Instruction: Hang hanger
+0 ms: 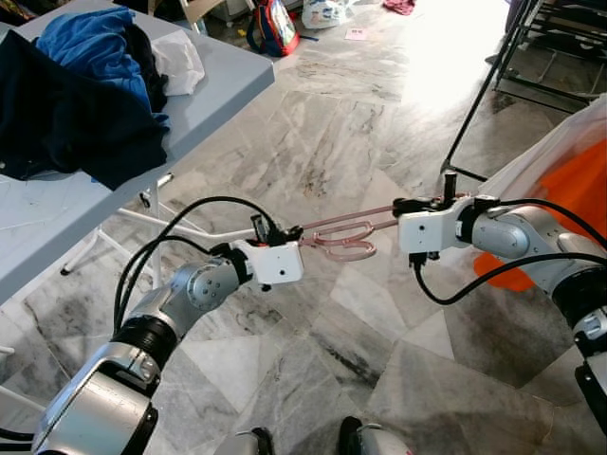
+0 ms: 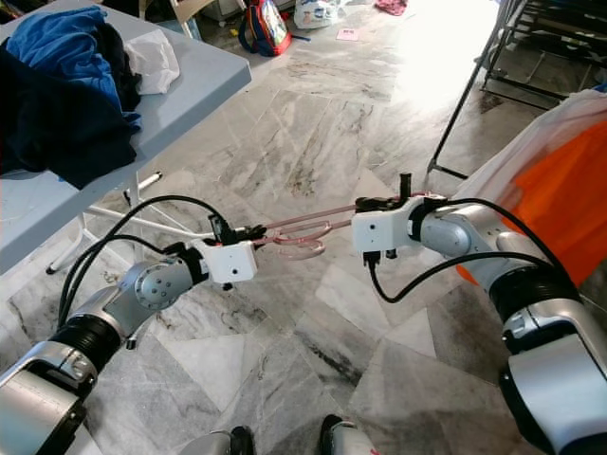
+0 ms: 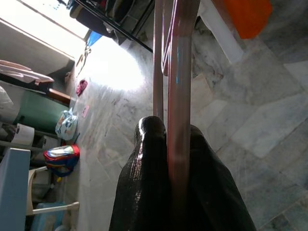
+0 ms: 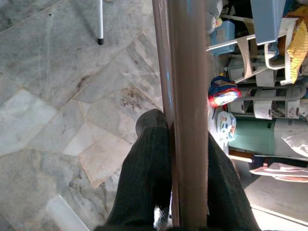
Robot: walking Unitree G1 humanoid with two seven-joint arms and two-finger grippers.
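Both grippers pinch one pink hanger [image 1: 343,237] between them, above the marble floor [image 1: 322,114]. The left gripper [image 1: 294,233] clamps one end, its fingers [image 3: 149,183] pressed on the bar; the right gripper [image 1: 396,210] clamps the other, fingers [image 4: 149,178] likewise. A table [image 1: 213,81] with clothes [image 1: 76,85] stands left, a rack [image 1: 531,57] right.
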